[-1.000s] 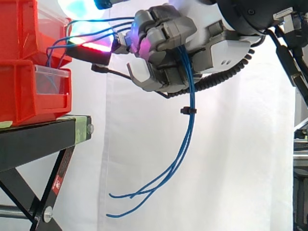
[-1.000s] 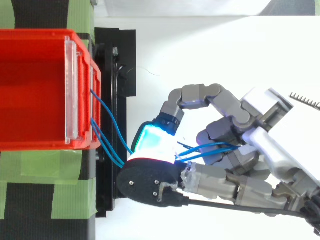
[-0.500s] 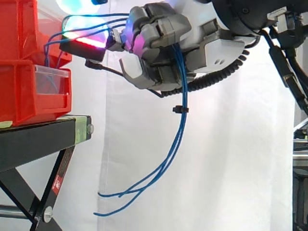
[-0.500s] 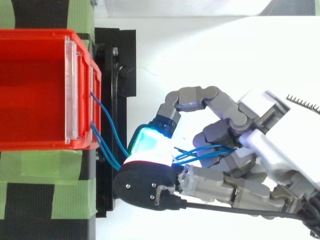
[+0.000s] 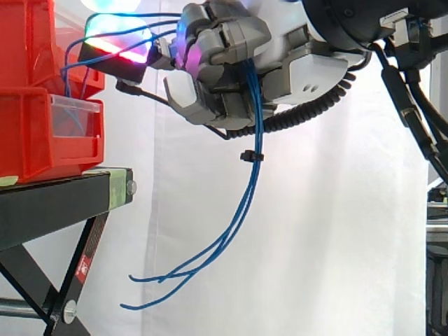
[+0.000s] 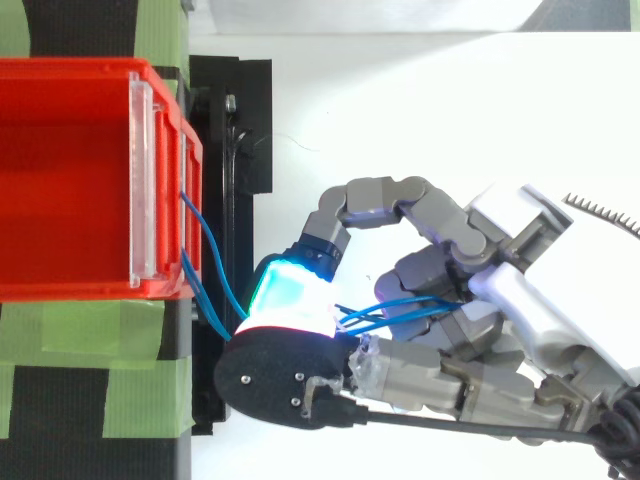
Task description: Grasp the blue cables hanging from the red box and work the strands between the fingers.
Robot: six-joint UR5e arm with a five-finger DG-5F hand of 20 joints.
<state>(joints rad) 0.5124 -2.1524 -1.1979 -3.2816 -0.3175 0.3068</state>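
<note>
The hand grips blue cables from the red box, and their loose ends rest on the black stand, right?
Not quite: in the side view the blue cables end hanging free below the hand, beside the black stand, not on it.

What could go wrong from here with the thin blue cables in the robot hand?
The thin blue cables span only a short way from the red plastic bin to the curled robot hand; pulling away might tug the bin. The small black tie bundling the strands below could snag against the fingers.

Arm (image 5: 364,21) extended from the right, hand (image 5: 231,56) high, fingers (image 6: 385,195) curled round blue cables (image 5: 246,192)
</note>
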